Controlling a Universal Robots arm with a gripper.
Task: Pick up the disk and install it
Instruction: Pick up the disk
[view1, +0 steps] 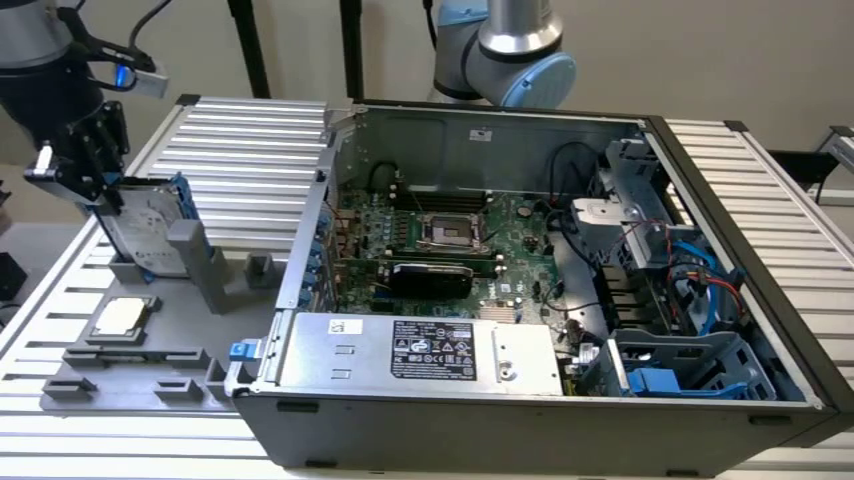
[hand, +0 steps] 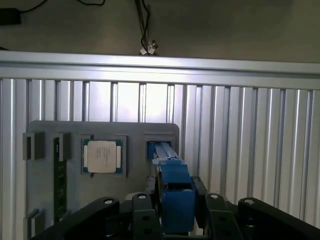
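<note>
**A:** Exterior view first: where is the disk (view1: 144, 222) found?

**B:** It is seen standing on edge in a slot of the grey fixture tray (view1: 134, 355), at the exterior view's left. It is well apart from the open computer case (view1: 534, 430). The CPU chip (view1: 120, 317) is laid flat on the same tray, nearer the camera.

**A:** And how is the gripper (view1: 104, 190) set?

**B:** It is placed over the disk's upper edge. In the wrist view the gripper (hand: 176, 215) is drawn in narrow, and its fingers (hand: 149, 212) are still closing on either side of the blue carrier of the disk (hand: 176, 190). The hold is judged not yet to be made. The lower edge has not yet been raised out of the slot.

**A:** Which step is judged to be in hand?

**B:** The pick-up. None of the installing is done, since the disk is at the tray and not in the case.

**A:** How is this step done well?

**B:** The disk is best drawn straight up along its slot, so that the carrier is not wedged against the tray's upright post (view1: 200, 262). The grip is being taken on plastic near one edge only, so some flex or slip is to be expected. The wrist should be kept level and the speed low until the lower edge is seen free. The chip (hand: 102, 156) beside the slot should not be brushed.
</note>
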